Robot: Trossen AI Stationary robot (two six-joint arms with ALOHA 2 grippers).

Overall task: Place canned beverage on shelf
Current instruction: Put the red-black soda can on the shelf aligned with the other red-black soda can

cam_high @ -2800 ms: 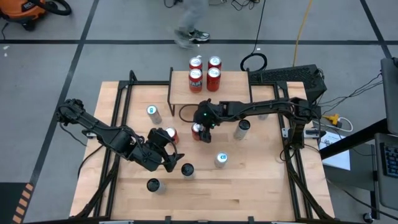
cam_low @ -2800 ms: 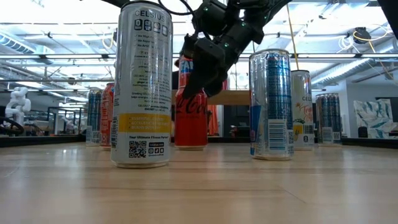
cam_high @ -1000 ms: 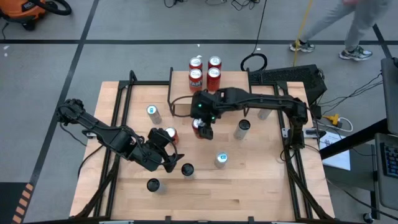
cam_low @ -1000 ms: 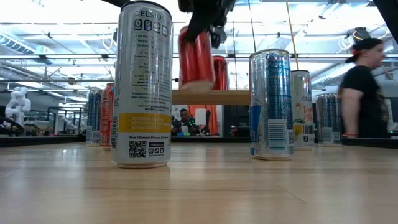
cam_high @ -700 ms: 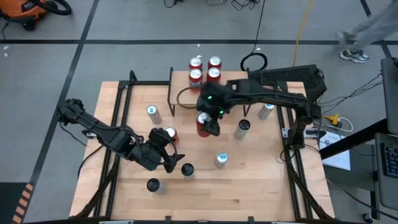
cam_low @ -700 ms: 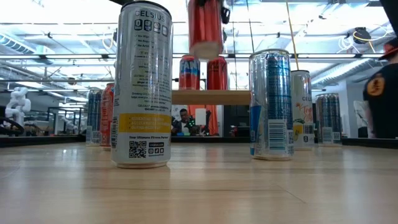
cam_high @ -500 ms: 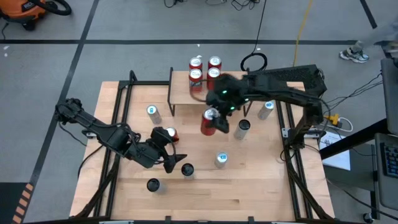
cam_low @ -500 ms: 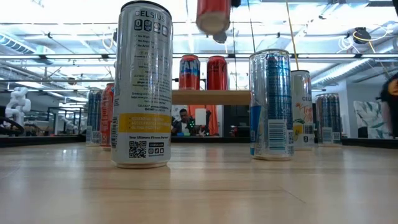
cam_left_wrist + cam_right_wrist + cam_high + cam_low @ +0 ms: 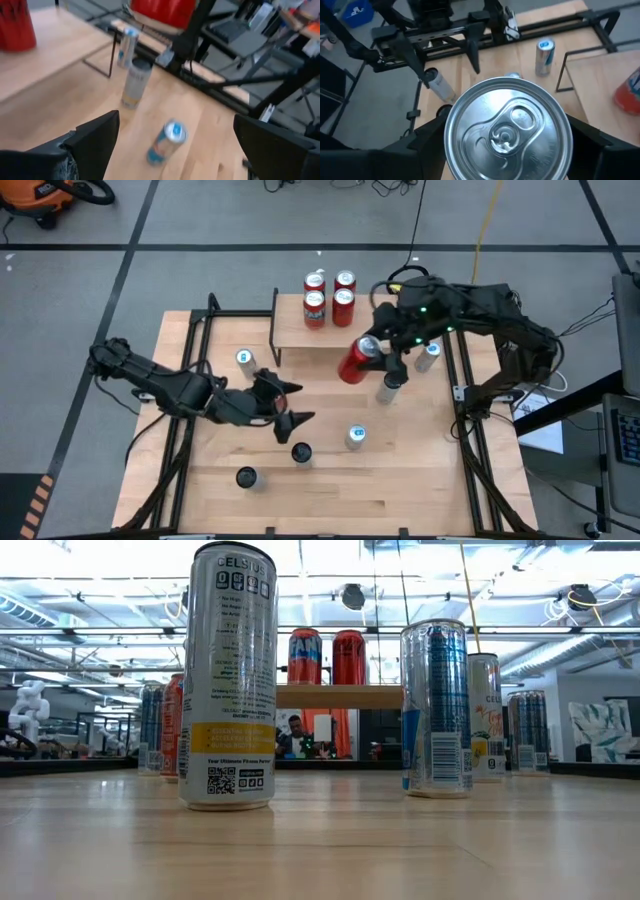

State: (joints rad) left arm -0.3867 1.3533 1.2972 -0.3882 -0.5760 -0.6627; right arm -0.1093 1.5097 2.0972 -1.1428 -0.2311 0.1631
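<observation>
Clamped in my right gripper [image 9: 368, 360], a red aluminium can [image 9: 355, 361] hangs tilted beside the low wooden black-legged shelf [image 9: 325, 332]; left gripper [image 9: 293, 403] gapes empty.

Overhead, table-level, wrists (shared shelf [image 9: 318, 330]).

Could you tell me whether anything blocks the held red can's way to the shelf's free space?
Nothing visible does. The right hand holds the red can raised beside the shelf; four red cans crowd the shelf's far end, the near strip is bare.
</observation>
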